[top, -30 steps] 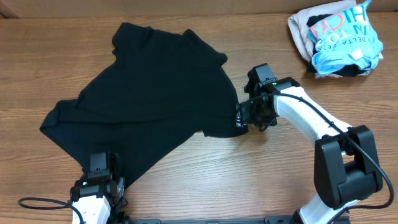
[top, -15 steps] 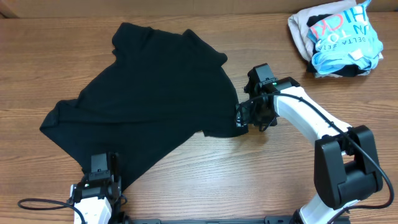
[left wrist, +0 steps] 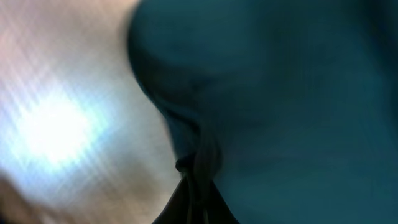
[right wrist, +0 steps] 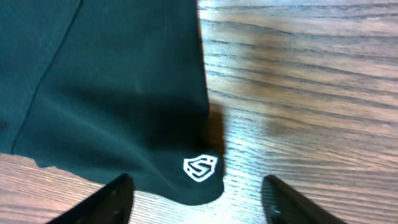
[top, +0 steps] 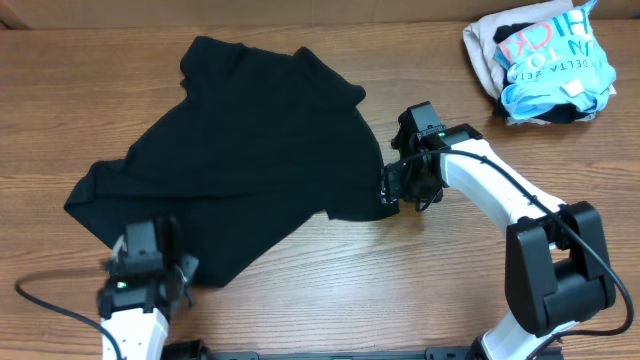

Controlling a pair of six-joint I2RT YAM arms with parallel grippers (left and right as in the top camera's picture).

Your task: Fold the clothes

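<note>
So, barely begun: no fold yet in black shirt [top: 240, 150], spread out mid-table, bulk toward 10 o'clock. At 7 o'clock, left gripper [top: 165, 265] shut tight, seemingly pinching hem. At 3 o'clock, right gripper [right wrist: 196, 190] wide open round logo [right wrist: 200, 168] corner, gripping nothing.

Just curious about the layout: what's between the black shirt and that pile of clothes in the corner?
Only bare wooden table separates the black shirt from the pile of clothes, seen in the overhead view.
</note>
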